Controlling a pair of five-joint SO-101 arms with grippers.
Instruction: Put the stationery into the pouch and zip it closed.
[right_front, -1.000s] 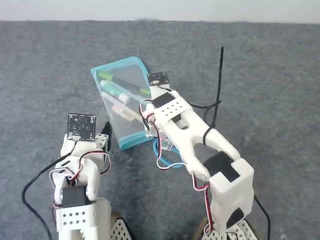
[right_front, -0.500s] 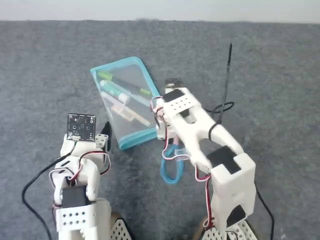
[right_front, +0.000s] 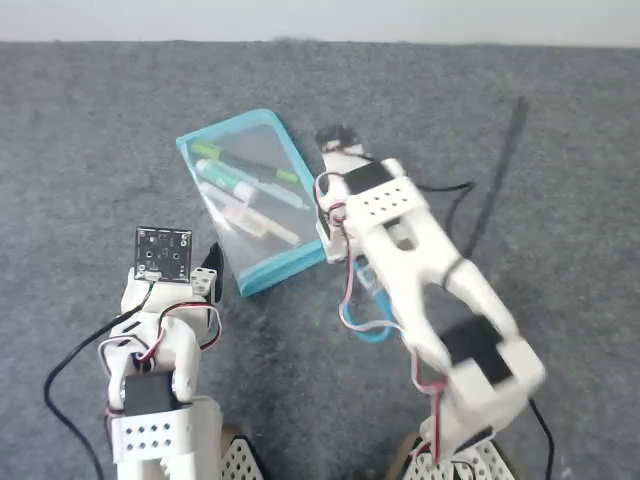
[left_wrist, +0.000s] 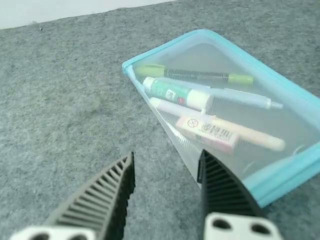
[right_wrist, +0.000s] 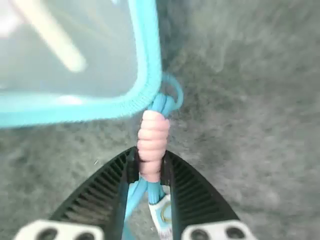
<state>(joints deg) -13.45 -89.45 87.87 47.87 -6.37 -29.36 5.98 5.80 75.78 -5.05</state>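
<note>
Right now the right gripper (right_wrist: 149, 161) is pinching the pink zipper pull (right_wrist: 152, 132) at a corner of the pouch (right_wrist: 145, 95). Its jaws are pressing on both sides of the pull, and a blue cord (right_wrist: 135, 192) is trailing down between them. The left gripper (left_wrist: 167, 160) is hanging over the table (left_wrist: 60, 90) near the pouch's edge, jaws standing apart and gripping nothing. The pouch is lying flat on the table between the arms, holding the stationery (left_wrist: 200, 95) inside.
</note>
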